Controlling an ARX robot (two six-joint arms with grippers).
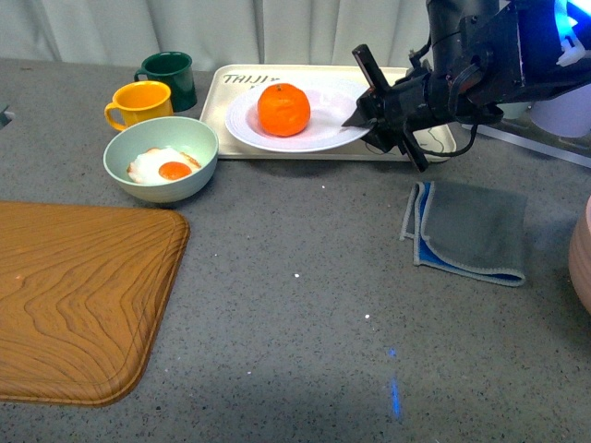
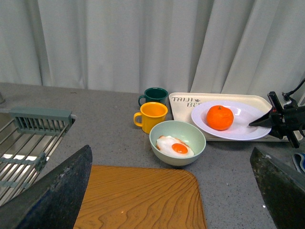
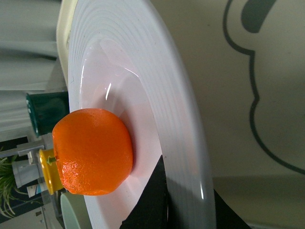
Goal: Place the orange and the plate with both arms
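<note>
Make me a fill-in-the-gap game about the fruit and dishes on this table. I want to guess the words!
1. The orange sits on the white ___.
2. That white dish stands on the cream ___.
3. The fried egg lies in the pale green ___.
4. The cup behind the yellow mug is dark ___.

Missing words: plate, tray, bowl, green.
</note>
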